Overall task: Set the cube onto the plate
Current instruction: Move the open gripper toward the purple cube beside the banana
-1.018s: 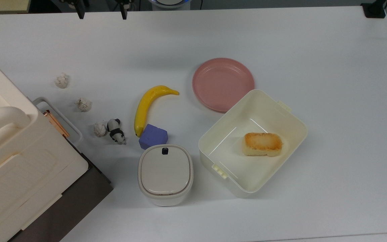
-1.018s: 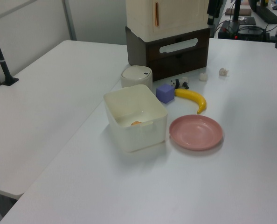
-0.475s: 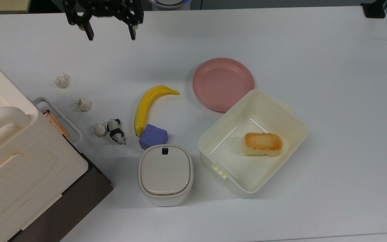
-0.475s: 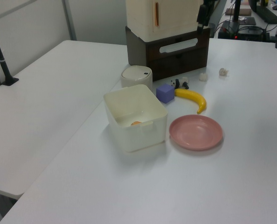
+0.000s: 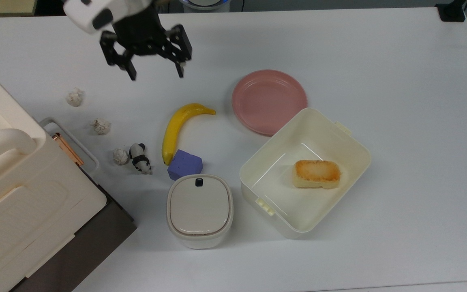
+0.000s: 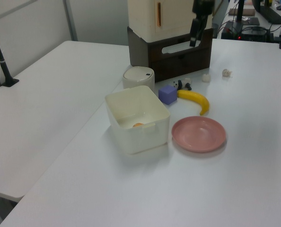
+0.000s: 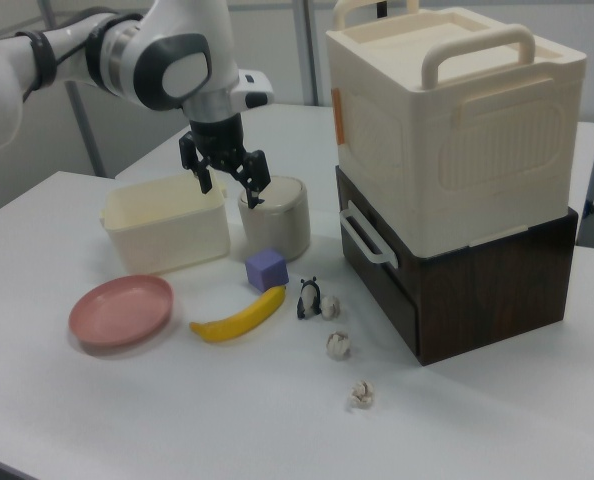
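Your black two-finger pincer hangs in the air with its fingers spread wide and nothing between them, tips pointing down at the white tabletop.

Biggest thing near you: the cream ribbed storage box with handles on its dark brown drawer base, off toward the top view's lower left of the pincer. Next, the open cream rectangular container, well away toward the top view's lower right, with a toasted bread piece lying on its floor. The cream rounded bin with a flat lid sits far below the pincer in the top view.

The round dusty-pink plate with a raised rim lies flat and bare, to the top view's right of the pincer and a little lower, its near edge tucked just beside the container's corner.

The yellow plastic banana lies just below the pincer in the top view, long axis running from its upper right tip down to its lower left end.

The small matte periwinkle cube rests on the table, well below the pincer in the top view, squeezed between the banana's lower end and the bin, turned corner-on to the table edges. No long axis to speak of; its faces look about equal.

Beside it, toward the top view's left, stands a little black-and-white panda figure.
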Robot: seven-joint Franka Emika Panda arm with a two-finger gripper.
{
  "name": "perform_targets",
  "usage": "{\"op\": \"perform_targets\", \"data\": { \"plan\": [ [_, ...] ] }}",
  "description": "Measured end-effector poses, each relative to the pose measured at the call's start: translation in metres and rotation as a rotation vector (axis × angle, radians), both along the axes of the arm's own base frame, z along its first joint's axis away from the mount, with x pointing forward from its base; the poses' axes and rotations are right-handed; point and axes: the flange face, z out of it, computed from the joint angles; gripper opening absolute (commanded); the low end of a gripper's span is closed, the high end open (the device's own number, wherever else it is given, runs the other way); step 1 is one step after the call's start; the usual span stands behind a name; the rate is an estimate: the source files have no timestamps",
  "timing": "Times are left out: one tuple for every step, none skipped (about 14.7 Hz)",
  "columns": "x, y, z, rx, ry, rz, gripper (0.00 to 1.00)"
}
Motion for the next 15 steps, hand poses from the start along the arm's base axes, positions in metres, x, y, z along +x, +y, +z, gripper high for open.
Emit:
{"op": "perform_targets", "data": {
  "plan": [
    [0.003, 0.002, -0.006, 0.013, 0.005, -0.001, 1.00],
    [0.004, 0.003, -0.010, 0.020, 0.009, -0.002, 1.00],
    [0.005, 0.003, -0.011, 0.023, 0.011, -0.003, 1.00],
    [0.005, 0.004, -0.011, 0.031, 0.010, -0.004, 1.00],
    [0.005, 0.005, -0.011, 0.046, 0.008, -0.007, 1.00],
    [0.006, 0.006, -0.012, 0.059, 0.008, -0.007, 1.00],
    [0.006, 0.006, -0.014, 0.063, 0.011, -0.006, 1.00],
    [0.008, 0.006, -0.018, 0.063, 0.016, -0.005, 1.00],
    [0.009, 0.006, -0.022, 0.063, 0.022, -0.003, 1.00],
    [0.010, 0.006, -0.025, 0.063, 0.027, 0.000, 1.00],
    [0.011, 0.006, -0.028, 0.062, 0.031, 0.002, 1.00],
    [0.011, 0.007, -0.031, 0.062, 0.035, 0.006, 1.00],
    [0.012, 0.009, -0.033, 0.061, 0.038, 0.015, 1.00],
    [0.013, 0.013, -0.037, 0.056, 0.042, 0.032, 1.00],
    [0.015, 0.016, -0.042, 0.048, 0.050, 0.050, 1.00]
  ]
}}
